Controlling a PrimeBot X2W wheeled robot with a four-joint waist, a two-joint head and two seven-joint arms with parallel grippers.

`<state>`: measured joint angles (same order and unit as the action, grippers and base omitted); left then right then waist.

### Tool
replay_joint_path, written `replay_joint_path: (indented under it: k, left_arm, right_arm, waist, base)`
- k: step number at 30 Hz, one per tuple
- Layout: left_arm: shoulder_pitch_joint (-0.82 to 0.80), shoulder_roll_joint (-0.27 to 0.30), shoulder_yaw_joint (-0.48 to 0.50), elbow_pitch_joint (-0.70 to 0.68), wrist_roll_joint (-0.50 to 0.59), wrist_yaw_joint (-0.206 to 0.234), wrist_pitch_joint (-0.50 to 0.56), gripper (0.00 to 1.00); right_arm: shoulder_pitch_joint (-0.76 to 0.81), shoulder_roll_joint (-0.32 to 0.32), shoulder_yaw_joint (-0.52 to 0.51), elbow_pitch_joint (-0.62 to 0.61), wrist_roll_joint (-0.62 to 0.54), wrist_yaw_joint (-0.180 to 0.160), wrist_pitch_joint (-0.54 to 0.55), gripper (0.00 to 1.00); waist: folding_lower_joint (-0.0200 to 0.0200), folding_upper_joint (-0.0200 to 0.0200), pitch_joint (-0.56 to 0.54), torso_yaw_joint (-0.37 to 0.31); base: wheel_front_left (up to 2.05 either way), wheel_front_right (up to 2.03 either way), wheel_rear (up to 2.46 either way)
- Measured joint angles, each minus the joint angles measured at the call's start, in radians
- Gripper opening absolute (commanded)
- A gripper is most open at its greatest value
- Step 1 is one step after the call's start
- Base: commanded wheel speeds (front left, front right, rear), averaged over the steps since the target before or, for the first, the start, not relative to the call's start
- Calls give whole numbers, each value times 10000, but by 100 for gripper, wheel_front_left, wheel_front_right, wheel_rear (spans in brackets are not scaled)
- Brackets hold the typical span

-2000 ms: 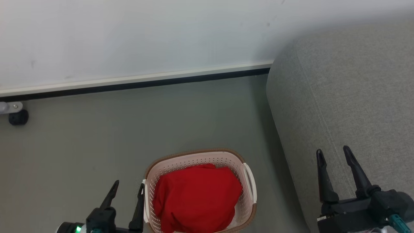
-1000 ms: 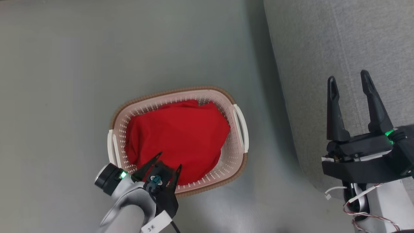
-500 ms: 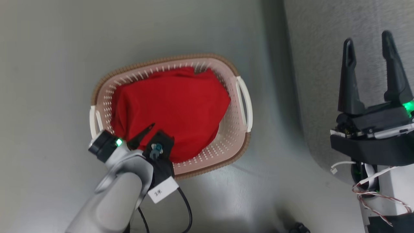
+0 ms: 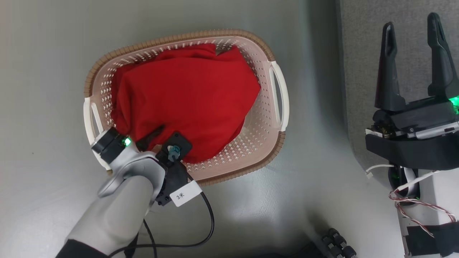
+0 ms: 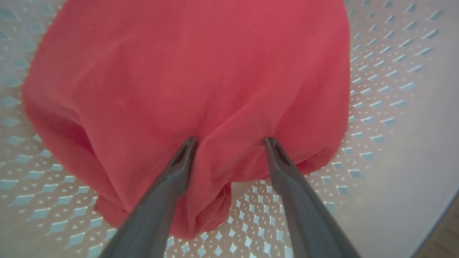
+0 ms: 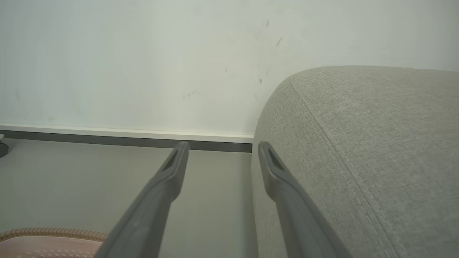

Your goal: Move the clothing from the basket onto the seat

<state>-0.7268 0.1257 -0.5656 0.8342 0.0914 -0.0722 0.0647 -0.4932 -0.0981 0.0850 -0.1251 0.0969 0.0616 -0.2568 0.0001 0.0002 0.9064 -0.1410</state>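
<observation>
The red clothing (image 4: 186,93) lies heaped in the cream basket (image 4: 179,37) on the floor. My left gripper (image 4: 160,134) reaches down into the basket's near left side. In the left wrist view that gripper (image 5: 229,141) is open, both fingertips pressing into the clothing (image 5: 186,71) with a fold bulging between them, above the basket's perforated bottom (image 5: 376,89). My right gripper (image 4: 411,21) is open and holds nothing, hovering at the left edge of the grey seat (image 4: 362,71). The right wrist view shows this gripper (image 6: 222,147) beside the seat's rounded end (image 6: 376,143).
Grey floor surrounds the basket. A black cable (image 4: 208,222) loops from my left wrist. Dark wheels (image 4: 337,243) show at the bottom edge. A white wall with a dark skirting strip (image 6: 125,141) runs behind the seat, and the basket's brown rim (image 6: 43,234) shows low left.
The head camera has tilted down, so the basket sits higher and larger. My left gripper has gone down into the basket onto the red clothing. Both grippers stay open.
</observation>
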Motion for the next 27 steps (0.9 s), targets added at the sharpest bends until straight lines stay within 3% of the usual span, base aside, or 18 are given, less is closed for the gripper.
replay_joint_path:
  k: [8,9,10,11,12,27]
  left_arm:
    - [-370,96,-253,389,410,-61,-4,100]
    - [-407,81,-257,445,424,-38,-2,95]
    - [-448,61,-255,512,424,29,-2,50]
    - [-477,44,-255,564,424,33,-4,50]
    - [-500,21,-255,616,424,38,-4,0]
    - [-539,-504,-188,840,117,190,-1267,0]
  right_arm:
    - [-101,58,125,123,-8,0,0,100]
    - [-101,63,130,138,-8,0,0,100]
    - [-102,67,132,151,-8,0,0,100]
    - [-104,69,130,171,-8,0,0,100]
    - [-106,73,132,192,-8,0,0,100]
    - [-228,150,142,1018,-6,6,-2,100]
  waist:
    - [-1,0,121,-17]
    - [-1,-1,131,-25]
    - [-1,-1,141,-35]
    - [0,0,151,-44]
    - [-1,-1,160,-54]
    - [-3,-2,-373,-52]
  base:
    - [0,0,0]
    - [0,0,0]
    - [0,0,0]
    - [0,0,0]
    - [0,0,0]
    - [0,0,0]
